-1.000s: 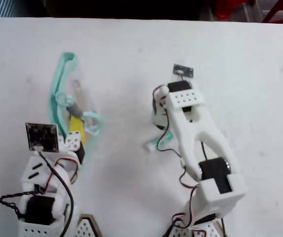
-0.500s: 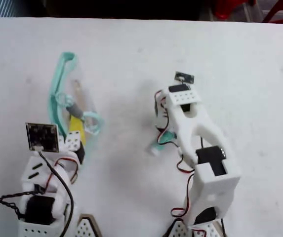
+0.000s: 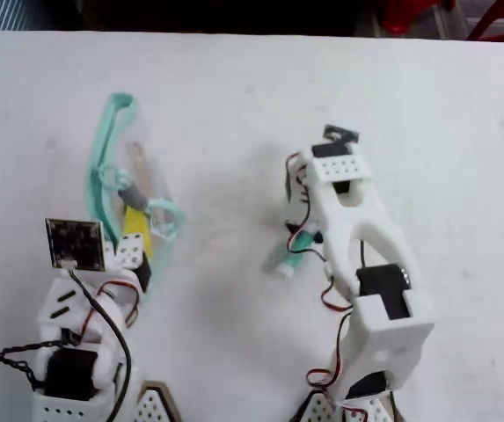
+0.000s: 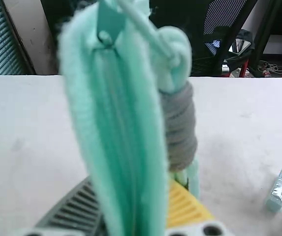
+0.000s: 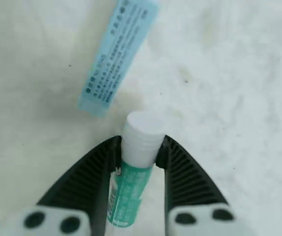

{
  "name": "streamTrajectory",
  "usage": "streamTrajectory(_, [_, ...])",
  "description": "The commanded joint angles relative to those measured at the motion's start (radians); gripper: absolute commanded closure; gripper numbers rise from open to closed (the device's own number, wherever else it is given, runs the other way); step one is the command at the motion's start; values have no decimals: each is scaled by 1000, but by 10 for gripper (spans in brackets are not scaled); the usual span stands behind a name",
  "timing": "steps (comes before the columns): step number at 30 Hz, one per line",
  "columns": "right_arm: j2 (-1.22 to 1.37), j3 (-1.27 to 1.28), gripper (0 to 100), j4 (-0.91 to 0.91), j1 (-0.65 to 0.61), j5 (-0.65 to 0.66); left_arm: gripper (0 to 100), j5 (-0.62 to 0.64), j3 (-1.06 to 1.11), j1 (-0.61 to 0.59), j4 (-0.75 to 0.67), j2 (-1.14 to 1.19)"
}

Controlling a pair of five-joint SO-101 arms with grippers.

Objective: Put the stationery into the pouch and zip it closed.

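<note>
Grip first: with our right gripper (image 5: 140, 147) clenched on the white-capped green glue stick (image 3: 291, 253) at the centre of the high view, we should carry it level to the mint-trimmed clear pouch (image 3: 102, 176) at upper left, which our left gripper (image 3: 135, 230) pinches.

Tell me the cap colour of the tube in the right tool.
White cap, clearest in the right wrist view.

White table (image 3: 427, 105) with pouch (image 3: 133, 163), blue packet (image 5: 117, 56)
</note>
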Motion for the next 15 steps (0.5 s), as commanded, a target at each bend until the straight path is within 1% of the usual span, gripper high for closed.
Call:
streamTrajectory(1, [-114, -80, 981, 53, 51, 0, 974, 9, -11, 8, -34, -16])
streamTrajectory(3, [-157, -104, 981, 71, 76, 34, 974, 9, -11, 25, -34, -16])
streamTrajectory(9, [-320, -141, 981, 97, 93, 264, 976, 32, -58, 48, -35, -16])
streamTrajectory(11, [-377, -138, 981, 94, 87, 308, 976, 48, -86, 91, -34, -16])
streamTrajectory(12, [-398, -138, 981, 94, 87, 324, 976, 35, -95, 125, -34, -16])
streamTrajectory(15, [-450, -137, 981, 93, 88, 344, 976, -44, -104, 219, -34, -16])
